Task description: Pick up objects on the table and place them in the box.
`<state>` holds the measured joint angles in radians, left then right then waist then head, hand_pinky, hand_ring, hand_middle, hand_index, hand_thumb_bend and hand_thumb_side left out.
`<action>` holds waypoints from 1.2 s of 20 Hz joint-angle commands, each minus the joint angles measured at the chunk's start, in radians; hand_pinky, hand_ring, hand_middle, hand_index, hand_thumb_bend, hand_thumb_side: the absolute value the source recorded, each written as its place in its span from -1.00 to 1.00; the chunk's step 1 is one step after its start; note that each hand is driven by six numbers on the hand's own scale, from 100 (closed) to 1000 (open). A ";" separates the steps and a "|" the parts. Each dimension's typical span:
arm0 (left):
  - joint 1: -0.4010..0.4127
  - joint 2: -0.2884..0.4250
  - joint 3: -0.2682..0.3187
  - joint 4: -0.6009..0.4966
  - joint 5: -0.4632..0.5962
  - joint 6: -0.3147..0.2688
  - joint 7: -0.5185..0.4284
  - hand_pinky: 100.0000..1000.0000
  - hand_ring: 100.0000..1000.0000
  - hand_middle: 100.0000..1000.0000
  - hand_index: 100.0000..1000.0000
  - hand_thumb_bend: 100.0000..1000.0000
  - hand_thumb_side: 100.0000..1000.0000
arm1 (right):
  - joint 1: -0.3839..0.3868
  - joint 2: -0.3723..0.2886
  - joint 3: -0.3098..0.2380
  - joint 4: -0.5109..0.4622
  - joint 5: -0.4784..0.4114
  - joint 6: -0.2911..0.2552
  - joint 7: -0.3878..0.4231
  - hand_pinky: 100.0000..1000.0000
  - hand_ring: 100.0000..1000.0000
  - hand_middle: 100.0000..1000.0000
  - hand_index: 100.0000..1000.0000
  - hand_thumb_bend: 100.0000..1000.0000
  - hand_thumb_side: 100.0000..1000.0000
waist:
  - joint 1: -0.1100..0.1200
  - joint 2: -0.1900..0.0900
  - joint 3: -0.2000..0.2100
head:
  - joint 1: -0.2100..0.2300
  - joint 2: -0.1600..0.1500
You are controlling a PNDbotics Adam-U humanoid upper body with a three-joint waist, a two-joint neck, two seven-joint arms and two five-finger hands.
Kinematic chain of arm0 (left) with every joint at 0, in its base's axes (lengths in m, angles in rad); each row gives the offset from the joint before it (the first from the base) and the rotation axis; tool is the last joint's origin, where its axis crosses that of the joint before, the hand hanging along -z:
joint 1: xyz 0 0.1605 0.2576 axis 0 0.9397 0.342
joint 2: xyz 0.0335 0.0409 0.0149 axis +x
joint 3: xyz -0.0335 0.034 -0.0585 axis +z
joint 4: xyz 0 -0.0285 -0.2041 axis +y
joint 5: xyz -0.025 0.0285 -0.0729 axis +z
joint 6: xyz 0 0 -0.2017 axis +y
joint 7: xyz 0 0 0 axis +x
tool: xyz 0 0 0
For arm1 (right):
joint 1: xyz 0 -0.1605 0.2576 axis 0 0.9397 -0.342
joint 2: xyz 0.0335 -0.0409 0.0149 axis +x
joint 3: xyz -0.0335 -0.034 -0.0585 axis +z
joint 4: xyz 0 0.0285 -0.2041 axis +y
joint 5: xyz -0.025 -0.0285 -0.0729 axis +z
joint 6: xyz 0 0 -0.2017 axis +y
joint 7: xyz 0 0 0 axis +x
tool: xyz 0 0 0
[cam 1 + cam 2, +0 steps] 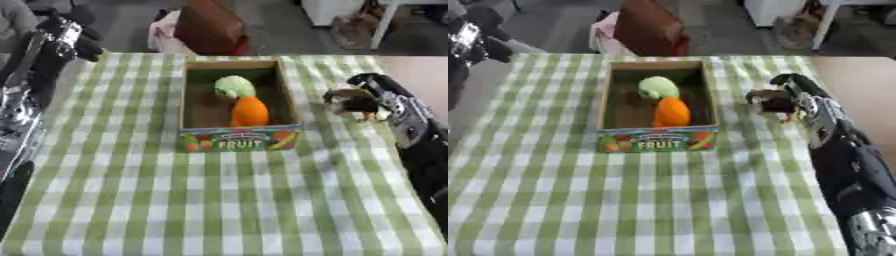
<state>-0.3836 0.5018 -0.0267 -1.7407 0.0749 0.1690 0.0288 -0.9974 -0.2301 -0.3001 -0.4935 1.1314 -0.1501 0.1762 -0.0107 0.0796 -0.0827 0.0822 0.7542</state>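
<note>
Carry step, by my read. Near side of the box [197, 100] reads "FRUIT" on a printed fruit label; it sits on the green-checked counter [219, 200]. Inside: orange fruit [250, 111], green round one [234, 86] behind it. Right of the box, right hand [794, 97] curled round a dark brown object [770, 102]. Next: move over box, release. Left hand [66, 35] far-left of box, fingers unclear.

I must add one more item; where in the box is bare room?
Inside the FRUIT box, a narrow strip of the floor is bare, bordered by the left wall. The middle is crowded: a pale green item and an orange one. The right hand holds a dark brown object beside the box.
</note>
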 commanded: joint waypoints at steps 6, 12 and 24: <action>-0.006 0.027 0.013 -0.009 0.002 0.001 -0.009 0.14 0.05 0.06 0.50 -0.57 0.58 | -0.016 -0.041 0.036 0.050 0.030 -0.002 0.022 0.66 0.63 0.57 0.66 -0.50 -0.31 | -0.002 -0.016 0.000 | -0.001 -0.010; -0.004 0.026 0.015 -0.009 0.000 0.003 -0.008 0.14 0.05 0.06 0.50 -0.61 0.57 | -0.018 -0.036 0.029 0.032 0.045 0.008 -0.034 0.10 -0.11 -0.04 0.22 -1.00 -0.65 | -0.002 -0.017 0.001 | 0.003 -0.010; 0.007 0.022 0.023 -0.011 0.003 0.004 -0.002 0.15 0.05 0.06 0.50 -0.62 0.56 | -0.093 0.054 0.022 -0.201 -0.019 -0.107 0.019 0.01 -0.20 -0.12 0.14 -1.00 -0.71 | -0.003 -0.023 0.010 | 0.002 -0.010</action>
<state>-0.3683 0.5018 -0.0165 -1.7364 0.0749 0.1731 0.0240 -1.0573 -0.1774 -0.2813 -0.6487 1.1279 -0.2431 0.1798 -0.0145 0.0721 -0.0739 0.0853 0.7541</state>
